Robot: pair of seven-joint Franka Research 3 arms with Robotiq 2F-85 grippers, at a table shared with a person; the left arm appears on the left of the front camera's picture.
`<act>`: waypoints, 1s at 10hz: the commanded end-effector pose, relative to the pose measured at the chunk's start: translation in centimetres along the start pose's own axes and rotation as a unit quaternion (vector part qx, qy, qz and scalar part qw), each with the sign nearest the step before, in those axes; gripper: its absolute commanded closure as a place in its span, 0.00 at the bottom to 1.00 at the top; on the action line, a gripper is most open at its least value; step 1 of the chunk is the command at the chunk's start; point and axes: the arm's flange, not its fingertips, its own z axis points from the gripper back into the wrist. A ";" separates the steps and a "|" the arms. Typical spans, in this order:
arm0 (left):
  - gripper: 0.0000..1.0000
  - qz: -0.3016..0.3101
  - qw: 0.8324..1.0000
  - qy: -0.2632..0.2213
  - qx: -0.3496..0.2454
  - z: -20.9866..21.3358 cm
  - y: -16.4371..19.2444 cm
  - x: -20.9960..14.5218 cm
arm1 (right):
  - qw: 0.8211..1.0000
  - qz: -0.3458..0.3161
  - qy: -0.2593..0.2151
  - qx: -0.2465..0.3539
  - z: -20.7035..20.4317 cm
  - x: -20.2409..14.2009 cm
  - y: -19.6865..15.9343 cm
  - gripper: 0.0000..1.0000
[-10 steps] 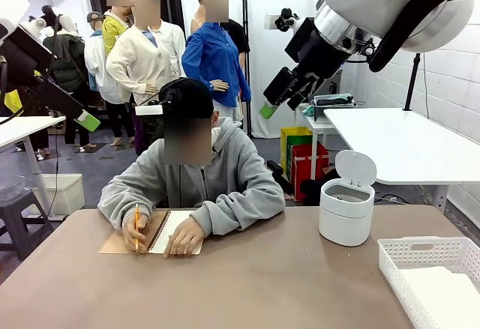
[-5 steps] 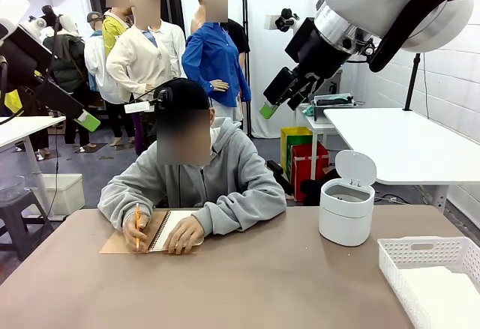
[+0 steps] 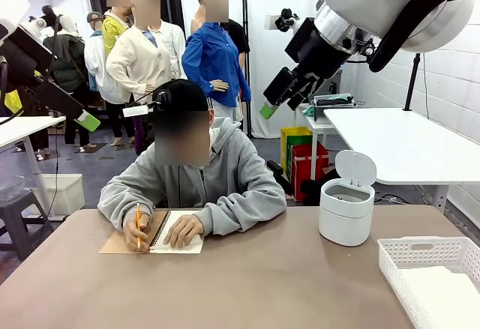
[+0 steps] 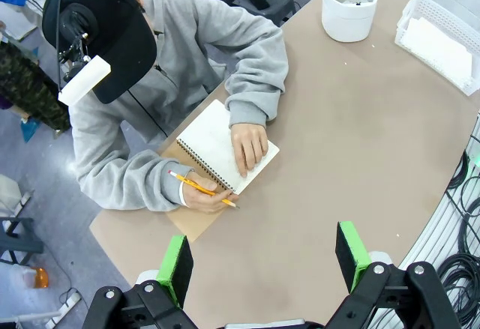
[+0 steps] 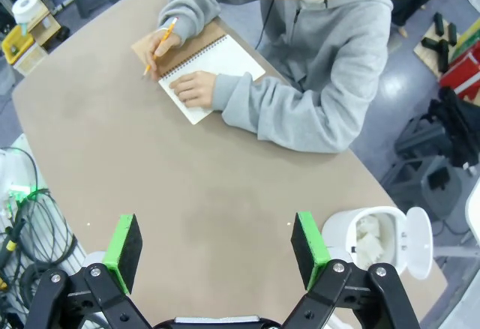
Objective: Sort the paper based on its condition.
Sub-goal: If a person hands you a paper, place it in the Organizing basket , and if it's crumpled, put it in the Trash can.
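Smooth white paper [image 4: 439, 44] lies in the white basket [image 3: 420, 252] at the table's right end. Crumpled paper wads [image 5: 367, 239] sit inside the white bin [image 3: 345, 213], whose lid stands up. My left gripper [image 4: 264, 261] hangs high above the table's near left side, open with nothing between its green pads. My right gripper [image 5: 216, 248] is also open and empty, high over the middle of the table. In the front view the left gripper [image 3: 79, 115] and the right gripper [image 3: 277, 104] hover on either side of the person's head.
A person at the far side writes with a pencil [image 3: 137, 224] in a spiral notebook [image 3: 180, 240], one hand resting flat on the page. The brown tabletop [image 3: 262, 284] is bare between the notebook and the bin.
The person's head and the hand on the notebook have shifted slightly. Neither arm has moved.
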 end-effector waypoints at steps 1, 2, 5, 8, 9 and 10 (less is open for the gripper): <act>0.00 0.001 1.000 -0.002 -0.003 0.1 0.1 -0.1 | 1.000 -0.004 0.001 0.001 0.0 -0.1 0.1 0.00; 0.00 0.001 1.000 -0.002 -0.003 0.1 0.1 -0.1 | 1.000 -0.004 0.001 0.001 0.0 -0.1 0.1 0.00; 0.00 0.001 1.000 -0.002 -0.003 0.1 0.1 -0.1 | 1.000 -0.004 0.001 0.001 0.0 -0.1 0.1 0.00; 0.00 0.001 1.000 -0.002 -0.003 0.1 0.1 -0.1 | 1.000 -0.004 0.001 0.001 0.0 -0.1 0.1 0.00; 0.00 0.001 1.000 -0.002 -0.003 0.1 0.1 -0.1 | 1.000 -0.004 0.001 0.001 0.0 -0.1 0.1 0.00; 0.00 0.001 1.000 -0.002 -0.003 0.1 0.1 -0.1 | 1.000 -0.004 0.001 0.001 0.0 -0.1 0.1 0.00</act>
